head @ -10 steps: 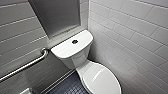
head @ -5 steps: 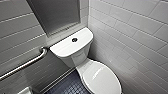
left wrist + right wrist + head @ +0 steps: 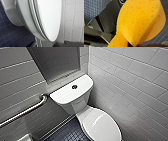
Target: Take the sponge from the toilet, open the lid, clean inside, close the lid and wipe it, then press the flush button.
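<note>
The right hand [image 3: 132, 44] is clamping the sponge [image 3: 140, 21] by one narrow end only, so it is risking slipping loose above the dark floor tiles.

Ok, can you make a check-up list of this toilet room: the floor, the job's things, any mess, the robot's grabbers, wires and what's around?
Surface: floor of small dark blue tiles.
Job's things: white toilet, lid shut; dark flush button in the middle on top of the tank; orange sponge held above the floor.
Clutter: a white corner of something below the grab bar; cannot tell what.
Grippers: right gripper, jaws shut on the sponge's narrow end.
Cables: nothing seen.
Surroundings: white tiled walls; metal grab bar on the wall beside the tank; grey panel above the tank.
</note>
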